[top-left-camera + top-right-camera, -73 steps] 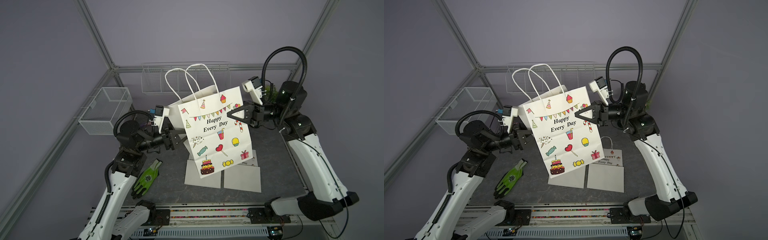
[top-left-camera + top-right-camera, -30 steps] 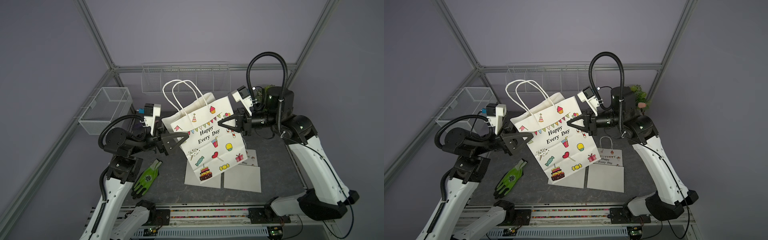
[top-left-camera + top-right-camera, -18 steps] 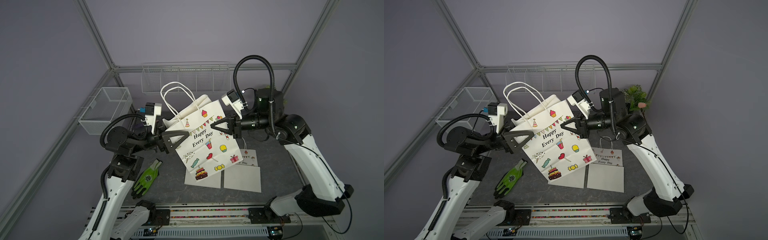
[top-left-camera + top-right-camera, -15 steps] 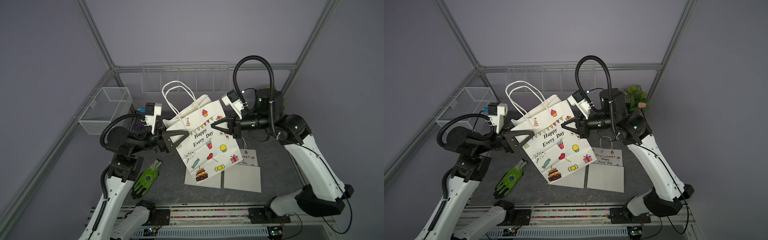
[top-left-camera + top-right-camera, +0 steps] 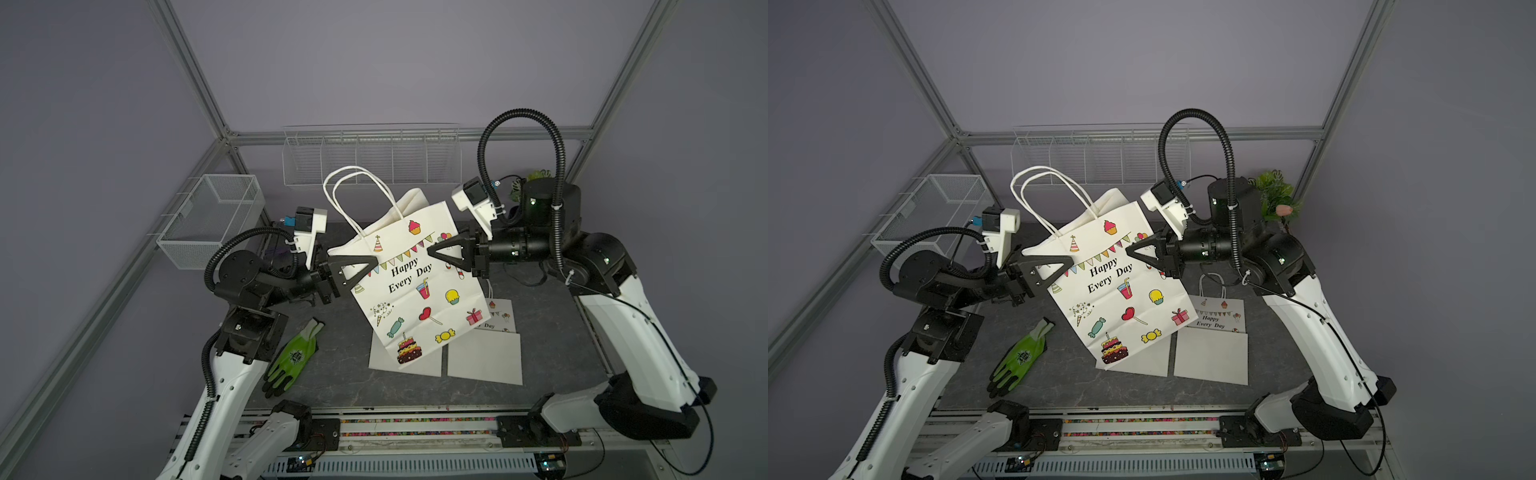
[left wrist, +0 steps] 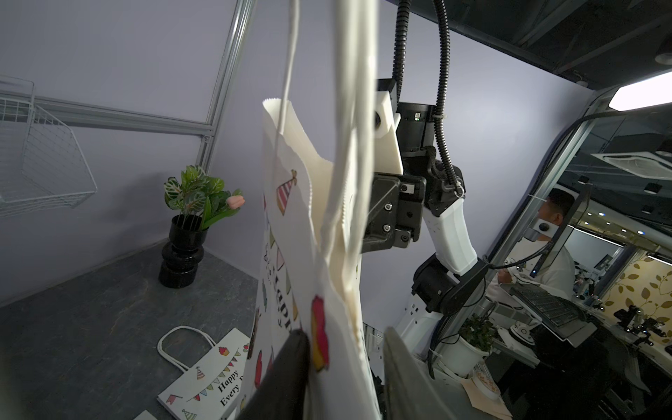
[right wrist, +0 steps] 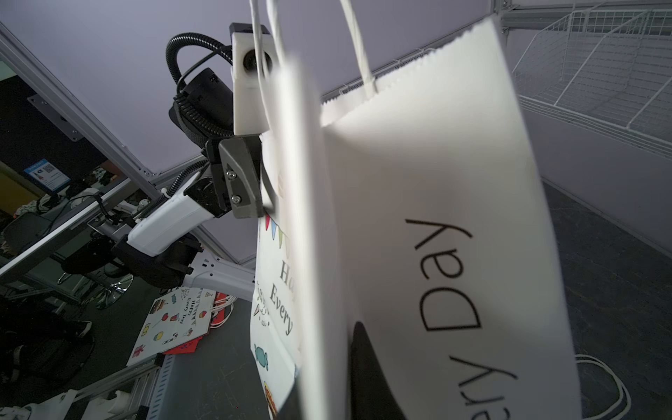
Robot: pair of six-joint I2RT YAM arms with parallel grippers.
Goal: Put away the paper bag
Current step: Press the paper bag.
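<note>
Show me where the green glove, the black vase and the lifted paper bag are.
green glove [image 5: 294, 356]: a top view, on its palm.
black vase [image 6: 180, 265]: left wrist view, on its lower body.
lifted paper bag [image 5: 1113, 308]: a top view, on its printed front.

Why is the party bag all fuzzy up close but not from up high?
Right wrist view: the paper bag hangs too close to the lens, so its near edge smears. Left wrist view: its handles blur likewise, the plant behind looks sharp, a ceiling light glares. In both top views the bag is farther off, so its drawings are crisp.
</note>
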